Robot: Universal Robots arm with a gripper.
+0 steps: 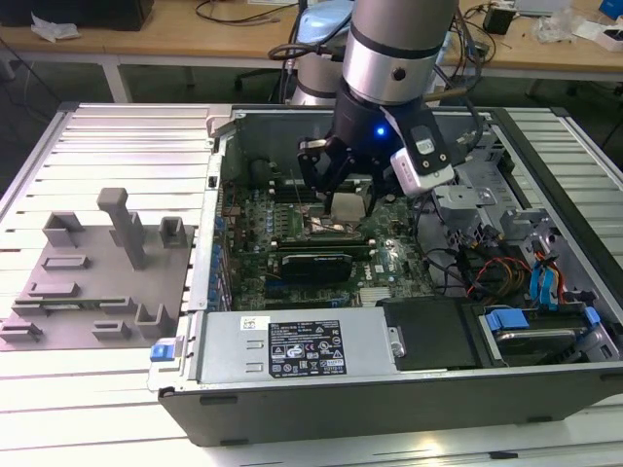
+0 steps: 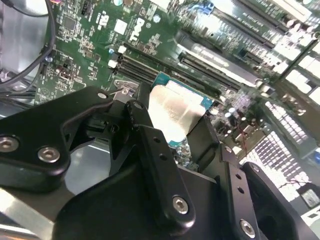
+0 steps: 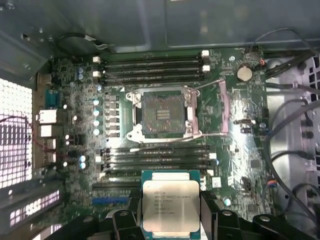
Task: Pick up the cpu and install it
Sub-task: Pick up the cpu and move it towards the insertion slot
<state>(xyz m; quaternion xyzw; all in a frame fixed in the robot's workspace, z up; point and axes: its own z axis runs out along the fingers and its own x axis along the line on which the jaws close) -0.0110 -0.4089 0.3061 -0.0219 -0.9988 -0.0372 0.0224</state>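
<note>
One cpu (image 3: 171, 207), one motherboard socket (image 3: 162, 114), two banks of memory slots (image 3: 152, 68) — and beyond those, one open computer case (image 1: 389, 399), one gray tray (image 1: 107, 282), one robot arm (image 1: 399, 49).

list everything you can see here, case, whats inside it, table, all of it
cpu: one, silvery top, held above the motherboard, not in the socket
socket: one, black with metal frame, open and empty, on the motherboard
motherboard: one, green, inside the case
memory slots: two banks, black, either side of the socket
case: one, dark grey, lying open on the table
power supply: one, silver, inside the case, nearest the exterior camera
tray: one, grey, on the table at the exterior view's left
table: one, silver, slatted, under case and tray
arm: one, silver, reaching into the case
gripper: one, black, shut on the cpu
</note>
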